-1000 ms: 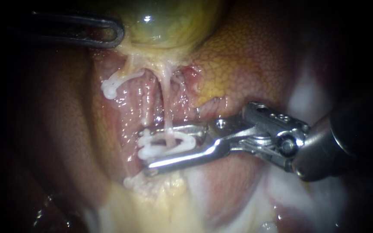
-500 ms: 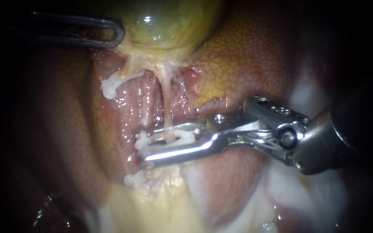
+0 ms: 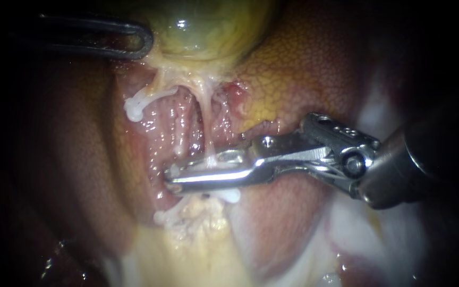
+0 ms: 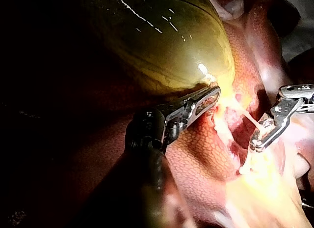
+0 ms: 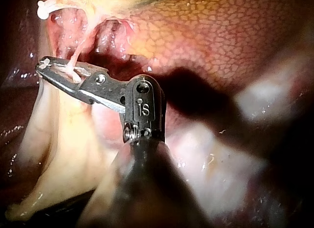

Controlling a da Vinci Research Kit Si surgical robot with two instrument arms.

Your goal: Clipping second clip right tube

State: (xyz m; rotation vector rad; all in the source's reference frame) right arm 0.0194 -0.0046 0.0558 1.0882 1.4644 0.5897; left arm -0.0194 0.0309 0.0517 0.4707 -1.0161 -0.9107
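- Across the endoscope view, the liver (image 3: 304,69) filled most of the space, red and brown with a yellow patch.
- At the top sat the gallbladder (image 3: 208,26), green and shiny. That view showed only its lower end. The left wrist view showed it big and round (image 4: 162,41).
- From the right came the right instrument (image 3: 173,178), silver, lying across the middle. Its jaws were squeezed almost together on the right tube (image 3: 204,127), which ran between them around the middle.
- The right wrist view showed this grip from behind the instrument (image 5: 44,65). The pale tube (image 5: 78,53) crossed the jaws about midway along them.
- From the left came the left instrument (image 3: 143,41). The endoscope view showed it only as a dark loop beside the gallbladder. The left wrist view showed its jaws (image 4: 215,93) pressed together on the gallbladder's lower edge.
- The right tube was thin and pale. It hung down from the gallbladder to the right instrument.
- The left tube (image 3: 158,95) slanted away to the side, with a white clip (image 3: 133,110) on its end.
- A small white piece (image 3: 230,195) stuck out just under the lower jaw. I could not tell what it was.
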